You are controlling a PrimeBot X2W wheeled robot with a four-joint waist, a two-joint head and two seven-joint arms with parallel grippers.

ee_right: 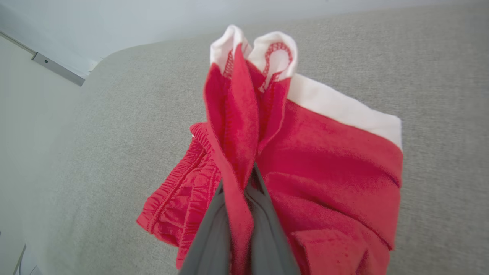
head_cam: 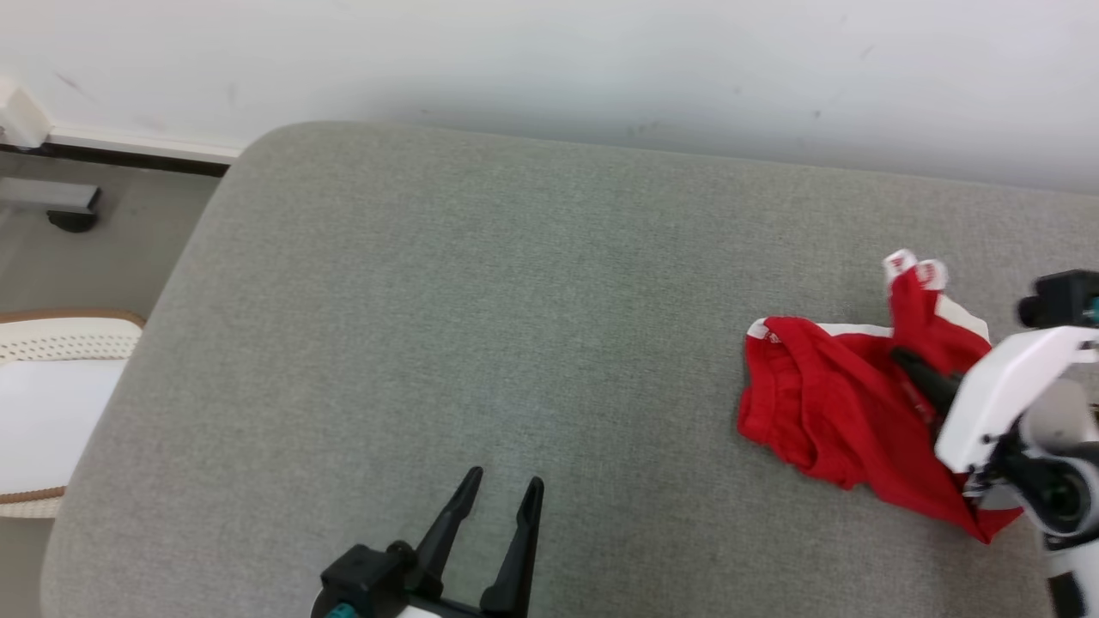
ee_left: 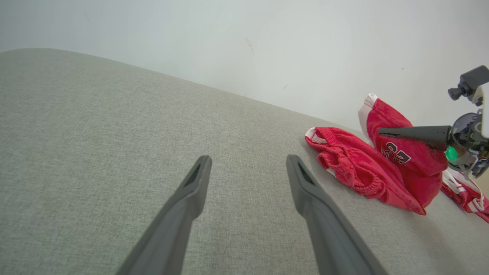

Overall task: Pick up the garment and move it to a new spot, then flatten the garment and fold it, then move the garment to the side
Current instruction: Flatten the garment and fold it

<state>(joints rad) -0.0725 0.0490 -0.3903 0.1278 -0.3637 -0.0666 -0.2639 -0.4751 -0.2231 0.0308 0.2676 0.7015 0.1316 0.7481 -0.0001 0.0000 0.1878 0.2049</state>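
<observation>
In the head view, the red garment (head_cam: 824,403) lies crumpled near the right edge of the grey cushion (head_cam: 481,283), with one fold pinched in the right gripper (head_cam: 901,359). The left gripper (head_cam: 506,482) hangs by the near edge, jaws wide.

In the left wrist view, its fingers (ee_left: 198,179) are spread over bare cushion, well apart from the garment.

In the right wrist view, the right gripper's jaws are clamped on a raised, white-trimmed red fold.

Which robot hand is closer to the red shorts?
Right. The right gripper is shut on a fold of the red shorts; the left gripper is open over the grey cushion, well off to their left.
</observation>
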